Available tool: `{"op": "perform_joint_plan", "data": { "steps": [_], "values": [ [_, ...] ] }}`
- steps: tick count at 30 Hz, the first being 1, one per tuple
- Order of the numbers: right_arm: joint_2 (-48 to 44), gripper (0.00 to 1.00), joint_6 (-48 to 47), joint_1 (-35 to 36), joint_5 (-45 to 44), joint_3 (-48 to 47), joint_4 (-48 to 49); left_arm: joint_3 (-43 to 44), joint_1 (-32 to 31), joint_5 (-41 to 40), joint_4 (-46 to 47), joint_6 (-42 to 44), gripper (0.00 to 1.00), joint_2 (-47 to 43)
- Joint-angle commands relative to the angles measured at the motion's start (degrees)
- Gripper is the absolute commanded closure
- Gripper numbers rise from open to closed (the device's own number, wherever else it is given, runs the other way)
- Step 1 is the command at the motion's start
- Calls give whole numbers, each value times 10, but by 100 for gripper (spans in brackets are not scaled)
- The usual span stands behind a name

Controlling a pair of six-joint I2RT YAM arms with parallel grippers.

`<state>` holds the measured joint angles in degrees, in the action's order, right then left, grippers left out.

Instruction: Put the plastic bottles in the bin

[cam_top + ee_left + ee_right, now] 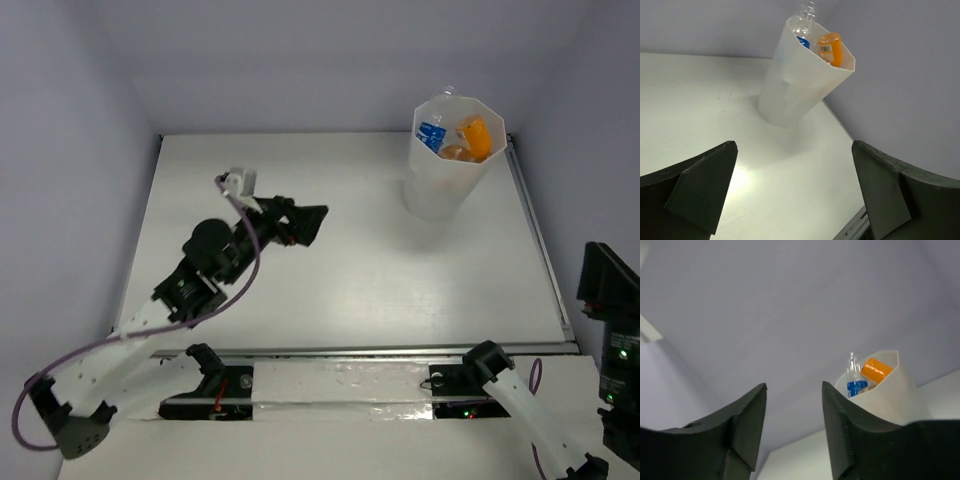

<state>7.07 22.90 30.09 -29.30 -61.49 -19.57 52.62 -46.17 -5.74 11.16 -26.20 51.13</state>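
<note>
The bottles (475,138) are largely hidden by the bin (435,190) wall; left pincer (795,165), spread wide, and right pincer (793,410), half-spread, are shown empty.

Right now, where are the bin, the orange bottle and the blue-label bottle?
bin (437,188), top view, on its outer wall.
orange bottle (834,52), left wrist view, on its orange body.
blue-label bottle (431,134), top view, on the blue label.

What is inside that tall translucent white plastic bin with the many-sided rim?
A stubby orange plastic bottle and a clear plastic bottle with a blue label stick up near the bin's rim. Whatever lies deeper is covered by them and the walls.
</note>
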Motion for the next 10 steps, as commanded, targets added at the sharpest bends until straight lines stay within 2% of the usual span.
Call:
{"op": "perform_joint_plan", "data": {
  "steps": [1,4,10],
  "values": [
    [-23,44,-18,5,-44,-12,9,-36,-2,-57,-74,-10,1,-146],
    [-10,41,6,5,-36,16,5,-38,-2,-84,-111,-4,1,-218],
    [39,39,42,5,20,73,37,-17,-2,-132,-177,24,1,-241]
  ]
}}
